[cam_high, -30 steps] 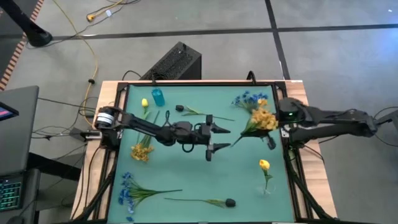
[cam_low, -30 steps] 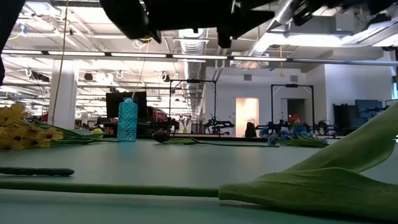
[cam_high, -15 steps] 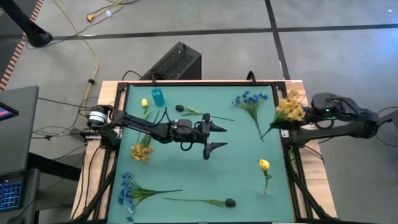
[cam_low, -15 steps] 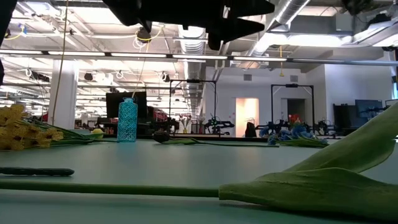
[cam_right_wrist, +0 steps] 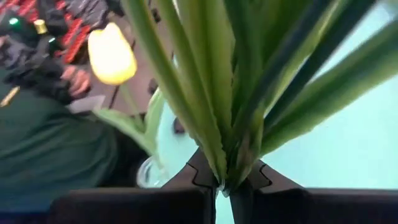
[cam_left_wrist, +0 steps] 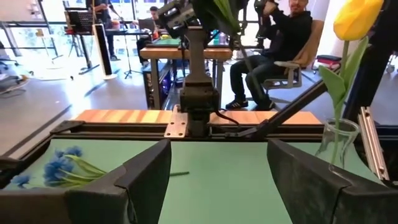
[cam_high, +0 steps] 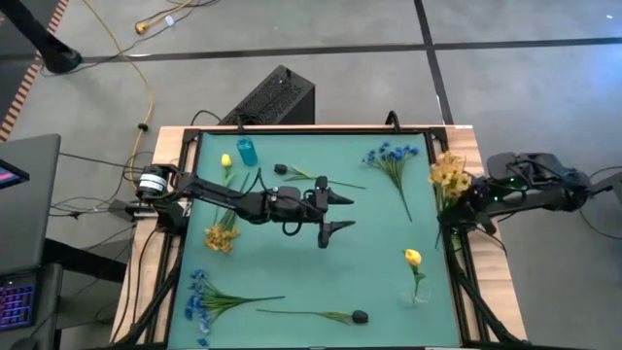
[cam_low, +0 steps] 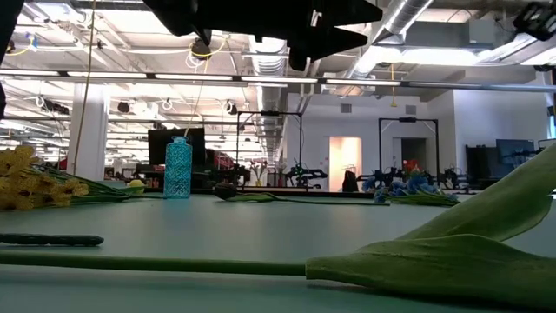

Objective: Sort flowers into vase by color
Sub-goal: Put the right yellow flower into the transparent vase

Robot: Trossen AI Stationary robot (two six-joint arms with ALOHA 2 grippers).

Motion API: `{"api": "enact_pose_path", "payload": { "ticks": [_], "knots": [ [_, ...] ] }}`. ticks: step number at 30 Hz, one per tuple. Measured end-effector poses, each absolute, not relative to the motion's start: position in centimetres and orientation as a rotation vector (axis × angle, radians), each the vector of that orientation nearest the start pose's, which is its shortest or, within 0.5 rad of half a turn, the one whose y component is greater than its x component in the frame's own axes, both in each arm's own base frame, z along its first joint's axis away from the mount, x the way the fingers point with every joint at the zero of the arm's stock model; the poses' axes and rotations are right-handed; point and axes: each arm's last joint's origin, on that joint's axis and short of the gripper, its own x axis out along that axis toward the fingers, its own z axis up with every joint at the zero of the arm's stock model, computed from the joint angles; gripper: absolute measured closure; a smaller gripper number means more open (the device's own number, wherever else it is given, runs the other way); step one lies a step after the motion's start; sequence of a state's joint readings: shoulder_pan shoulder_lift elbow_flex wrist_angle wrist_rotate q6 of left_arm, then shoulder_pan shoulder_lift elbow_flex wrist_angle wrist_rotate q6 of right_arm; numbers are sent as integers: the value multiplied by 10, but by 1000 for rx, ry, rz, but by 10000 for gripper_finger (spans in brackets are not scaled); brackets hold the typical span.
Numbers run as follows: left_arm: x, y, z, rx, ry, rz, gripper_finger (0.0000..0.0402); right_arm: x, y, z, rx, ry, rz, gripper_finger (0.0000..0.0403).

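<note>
Yellow blossom sprig (cam_high: 448,173) held at right edge of high view, blossoms over table's right rim, stem running down toward right gripper (cam_high: 457,216). In right wrist view, green stems (cam_right_wrist: 233,93) pinched tight betw. the 2 fingertips (cam_right_wrist: 193,174), fully closed on them. Yellow bud in clear vase (cam_high: 415,264) at lower right of mat; same bud (cam_right_wrist: 112,55) seen upper left of right wrist view, and upper right of left wrist view (cam_left_wrist: 356,18).

Blue sprig (cam_high: 391,158) lying flat upper right of mat, apart from held sprig. Blue vase (cam_high: 247,152) upper left, single yellow bud (cam_high: 226,162) just beside it. Dark bud (cam_high: 282,170) near top centre. Yellow cluster (cam_high: 221,236) at left, blue cluster (cam_high: 202,294) lower left, dark bud w/ long stem (cam_high: 358,316) bottom centre.

Left gripper (cam_high: 330,214) above mat centre, fingers (cam_left_wrist: 311,180) spread wide, holding nothing. Green mat (cam_high: 369,282) on table.

Seated person (cam_left_wrist: 283,43) visible beyond table in left wrist view.
</note>
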State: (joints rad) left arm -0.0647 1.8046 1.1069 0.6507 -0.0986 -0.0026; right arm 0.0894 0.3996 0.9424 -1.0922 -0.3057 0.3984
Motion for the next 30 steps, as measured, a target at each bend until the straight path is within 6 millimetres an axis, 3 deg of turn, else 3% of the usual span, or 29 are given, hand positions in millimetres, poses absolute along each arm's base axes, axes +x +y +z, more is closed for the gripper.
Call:
{"api": "enact_pose_path", "payload": {
  "ticks": [19, 30],
  "knots": [
    [403, -18, 240, 27, 91, 65, 148, 43, 20, 342, 488, 562, 435, 358],
    [403, -12, 240, 83, 93, 78, 148, 66, 38, 339, 568, 757, 498, 358]
  ]
}}
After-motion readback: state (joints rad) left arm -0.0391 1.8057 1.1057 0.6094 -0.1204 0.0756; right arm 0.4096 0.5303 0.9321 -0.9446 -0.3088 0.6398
